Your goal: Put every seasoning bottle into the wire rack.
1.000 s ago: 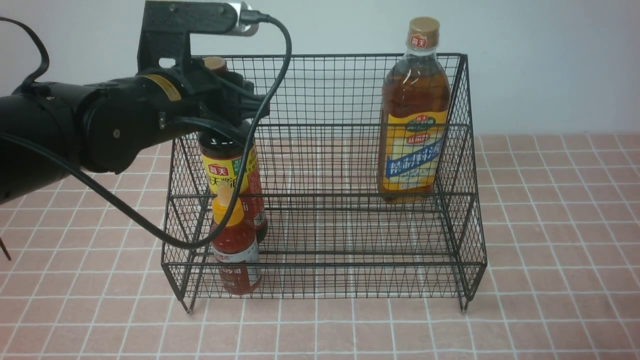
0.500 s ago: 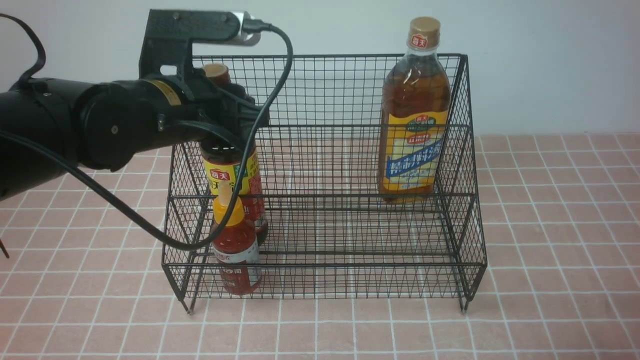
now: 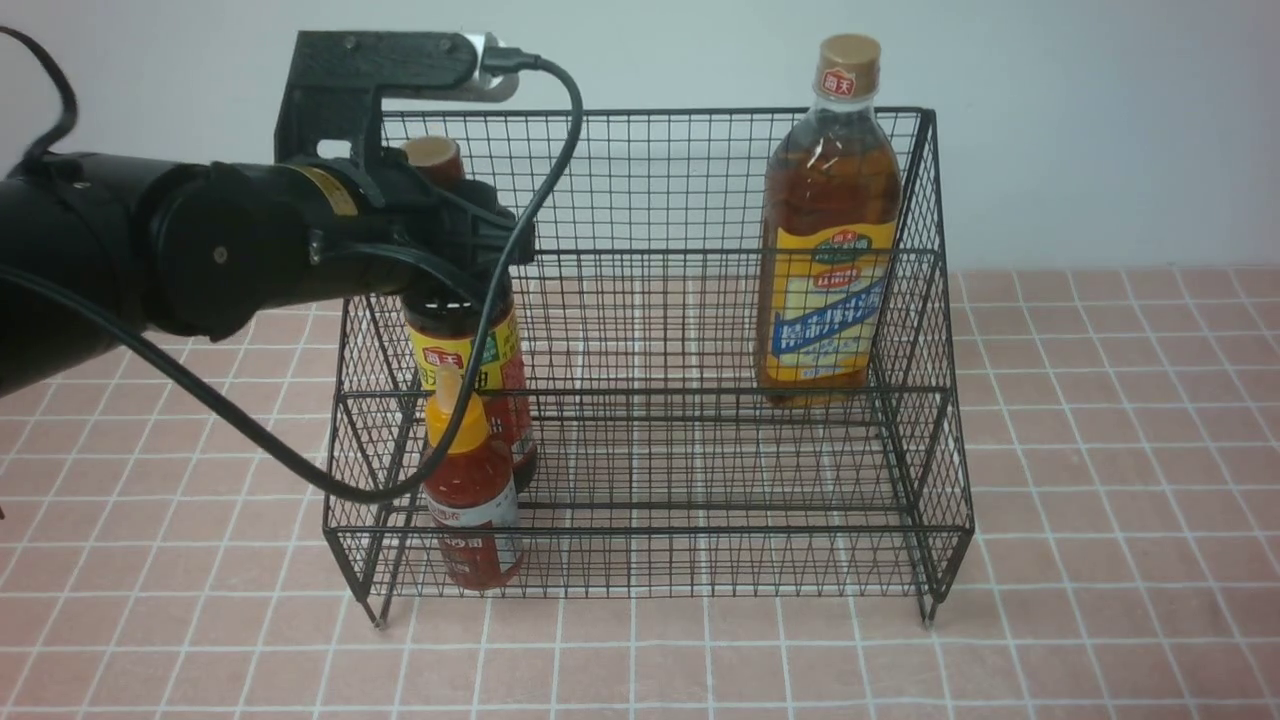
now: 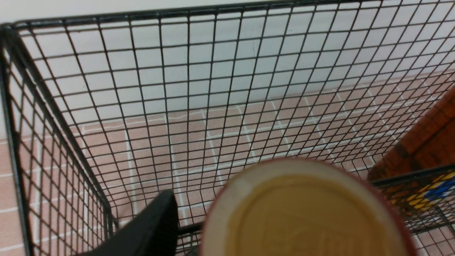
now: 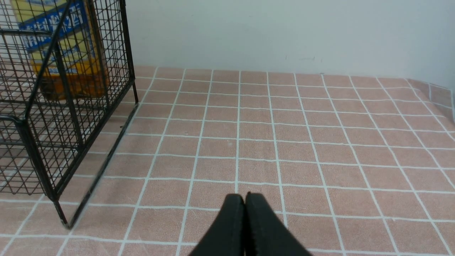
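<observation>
The black wire rack (image 3: 650,392) holds all three seasoning bottles. Upright on the middle tier's left end is the dark soy-sauce bottle (image 3: 467,345), its tan cap (image 4: 302,213) filling the left wrist view. My left gripper (image 3: 462,232) sits open around that bottle's neck; one finger (image 4: 153,227) stands apart from the bottle and the other is hidden behind the cap. On the lower tier, in front of it, stands the small red-sauce bottle (image 3: 472,500). The tall amber bottle (image 3: 825,250) is on the upper tier's right end. My right gripper (image 5: 244,200) is shut and empty over the tiles.
Pink tiled tabletop (image 3: 1100,450) surrounds the rack, with a pale wall (image 3: 1100,130) close behind it. The left arm's black cable (image 3: 300,460) loops down in front of the rack's left side. The rack's right corner foot (image 5: 65,222) is near my right gripper.
The left gripper and the soy-sauce bottle have sunk slightly, and the bottle now rests on the middle tier. The left jaws have widened off the bottle. The right gripper is unmoved.
</observation>
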Motion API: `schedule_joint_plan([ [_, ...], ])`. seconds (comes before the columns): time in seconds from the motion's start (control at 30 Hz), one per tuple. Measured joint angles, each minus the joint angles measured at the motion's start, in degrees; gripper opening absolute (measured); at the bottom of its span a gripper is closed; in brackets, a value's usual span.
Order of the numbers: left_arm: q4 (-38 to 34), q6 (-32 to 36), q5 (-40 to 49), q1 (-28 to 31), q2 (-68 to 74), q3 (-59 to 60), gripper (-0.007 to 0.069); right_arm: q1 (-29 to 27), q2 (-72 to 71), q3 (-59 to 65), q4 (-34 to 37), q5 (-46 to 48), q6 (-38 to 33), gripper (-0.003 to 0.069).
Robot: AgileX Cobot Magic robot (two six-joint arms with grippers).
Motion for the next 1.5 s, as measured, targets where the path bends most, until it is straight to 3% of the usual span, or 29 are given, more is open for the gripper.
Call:
schedule_joint_plan([
  [1.07,-0.1,0.1,-2.6,-0.4,-16.2,-0.5,0.0367,0.0,0.0,0.0,0.0,0.0,0.0,-0.0015],
  [1.17,-0.1,0.1,-0.4,-0.4,-20.8,-0.5,0.0279,0.0,0.0,0.0,0.0,0.0,0.0,-0.0015],
  [1.23,-0.1,0.2,4.6,-0.4,-25.6,-0.6,0.0146,0.0,0.0,0.0,0.0,0.0,0.0,-0.0015],
  [1.27,-0.1,0.2,5.1,-0.4,-26.0,-0.6,0.0134,0.0,0.0,0.0,0.0,0.0,0.0,-0.0015],
  [1.33,-0.1,0.3,10.6,-0.4,-31.0,-0.6,0.0029,0.0,0.0,0.0,0.0,0.0,0.0,-0.0015],
  [1.5,-0.1,1.6,18.8,-0.4,-38.8,-0.5,-0.0007,0.0,0.0,0.0,0.0,0.0,0.0,-0.0015],
])
